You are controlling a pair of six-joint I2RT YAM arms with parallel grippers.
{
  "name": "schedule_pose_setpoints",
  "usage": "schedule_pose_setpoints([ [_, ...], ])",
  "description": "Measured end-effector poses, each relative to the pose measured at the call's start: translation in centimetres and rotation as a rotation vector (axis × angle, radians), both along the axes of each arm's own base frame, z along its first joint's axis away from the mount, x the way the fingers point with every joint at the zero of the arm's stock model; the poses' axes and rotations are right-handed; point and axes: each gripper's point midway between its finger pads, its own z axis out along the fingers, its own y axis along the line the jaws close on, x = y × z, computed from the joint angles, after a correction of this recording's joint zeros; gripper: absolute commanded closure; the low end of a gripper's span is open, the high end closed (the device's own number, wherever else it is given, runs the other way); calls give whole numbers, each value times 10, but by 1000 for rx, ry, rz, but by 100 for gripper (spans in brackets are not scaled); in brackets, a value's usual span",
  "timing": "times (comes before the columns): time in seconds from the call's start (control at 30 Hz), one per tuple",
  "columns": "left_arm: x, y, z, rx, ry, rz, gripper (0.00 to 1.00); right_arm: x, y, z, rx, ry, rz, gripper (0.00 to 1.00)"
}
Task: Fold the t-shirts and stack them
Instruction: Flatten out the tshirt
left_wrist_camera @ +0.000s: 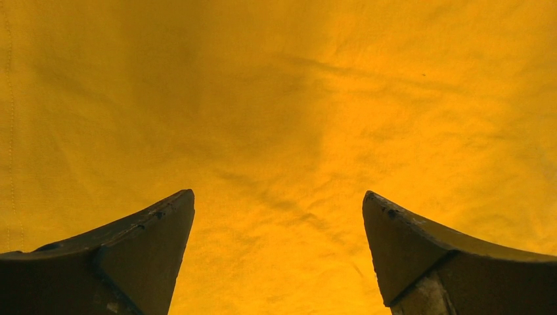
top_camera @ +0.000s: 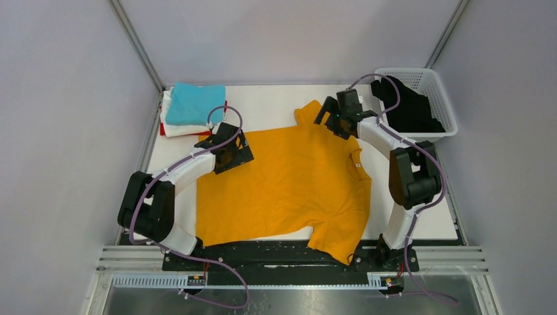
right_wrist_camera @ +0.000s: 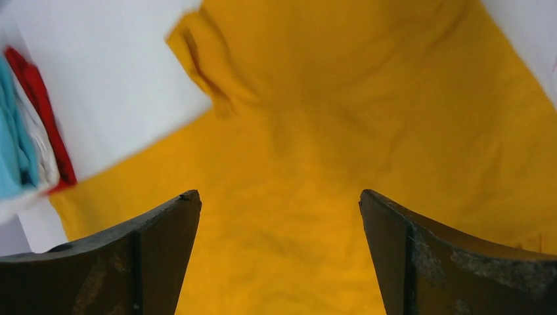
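Mustard-orange t-shirt (top_camera: 289, 184) lies spread flat, unfolded, mid-table. Its collar points toward the right arm, one sleeve toward the far edge and the other toward the arm bases.

Left gripper (top_camera: 235, 152) is over the shirt's far-left corner. On the left wrist cam the fingers (left_wrist_camera: 151, 243) are wide apart with only orange cloth below them and nothing pinched.

Right gripper (top_camera: 332, 121) hangs above the far sleeve and shoulder area. Its fingers (right_wrist_camera: 157, 243) are also spread wide with nothing between them. The right gripper doesn't touch the cloth; I can't tell from any view whether the left one does.

Around it:
- The folded stack sits at the far-left corner of the table (top_camera: 276, 98), just behind the left gripper. It has a turquoise shirt (top_camera: 194, 103) on top, a white shirt (top_camera: 172, 125) under it and a red shirt (top_camera: 162, 129) at the bottom, of which I see only an edge. The stack touches the orange shirt's far-left corner.
- A white lattice basket (top_camera: 441, 92) is at the far-right corner, just beside the right arm's forearm. It holds dark cloth (top_camera: 407, 111), and I can't tell what that is.
- The left forearm crosses the orange shirt's left edge. The right arm's elbow sits beside the collar side, off the cloth.

Count:
- 4 shirts: 1 spread out, 3 stacked
- 1 basket
- 1 dark bundle
- 2 grippers, both empty
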Motion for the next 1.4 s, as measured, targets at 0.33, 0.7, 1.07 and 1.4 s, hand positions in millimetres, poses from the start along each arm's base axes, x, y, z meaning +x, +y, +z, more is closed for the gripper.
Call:
schedule_pose_setpoints([
  [0.33, 11, -8, -43, 23, 123, 4, 1, -70, 7, -66, 6, 216, 127, 1],
  [0.7, 102, -62, -35, -97, 65, -46, 1, -45, -32, -75, 82, 267, -6, 1],
  [1.07, 179, -111, -25, -201, 13, -107, 1, -1, -71, -71, 174, 267, -184, 1],
  [1.4, 154, -103, -20, -184, 48, -142, 1, 1, -84, -49, 80, 215, -143, 1],
])
